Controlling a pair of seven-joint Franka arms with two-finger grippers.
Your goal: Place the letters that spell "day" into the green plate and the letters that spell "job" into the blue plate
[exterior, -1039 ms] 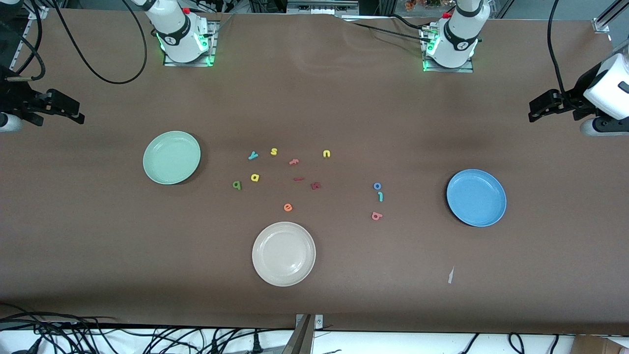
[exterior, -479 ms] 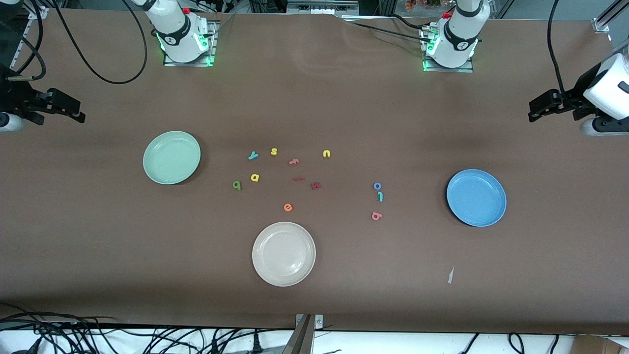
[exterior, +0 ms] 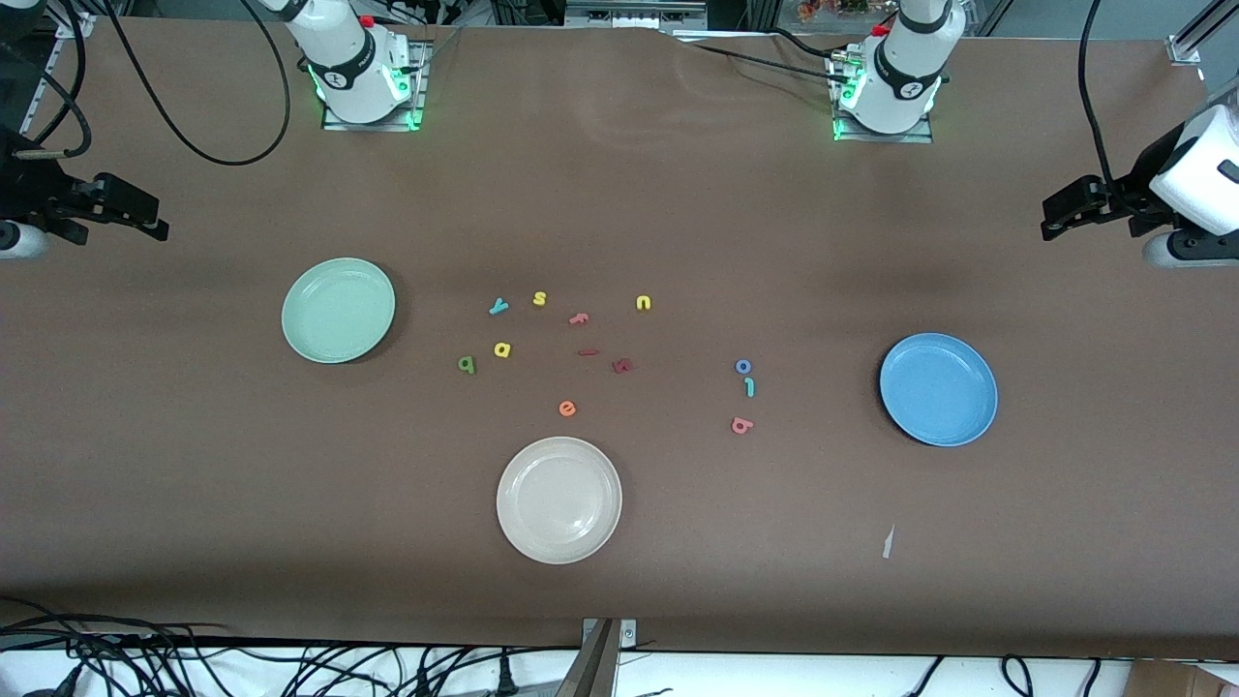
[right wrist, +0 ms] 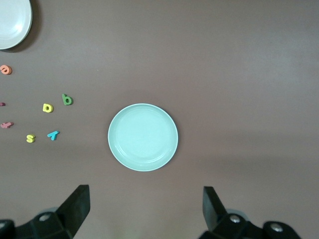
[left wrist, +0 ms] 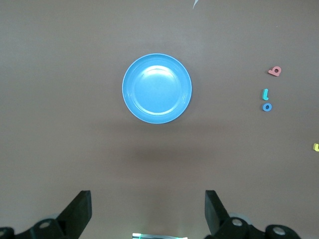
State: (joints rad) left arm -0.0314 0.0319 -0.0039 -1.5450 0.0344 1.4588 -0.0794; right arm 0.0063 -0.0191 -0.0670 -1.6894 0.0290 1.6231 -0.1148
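The right gripper hangs at the right arm's end of the table, fingers apart, empty. The green plate lies near it; "d", "a" and "y" lie beside that plate. "o", "j" and "b" lie beside the blue plate. The left gripper hangs at the left arm's end, fingers apart, empty.

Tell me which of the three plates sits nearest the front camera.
The cream-white plate: it lies lowest in the front view, below the scattered letters, while the green plate and blue plate sit higher.
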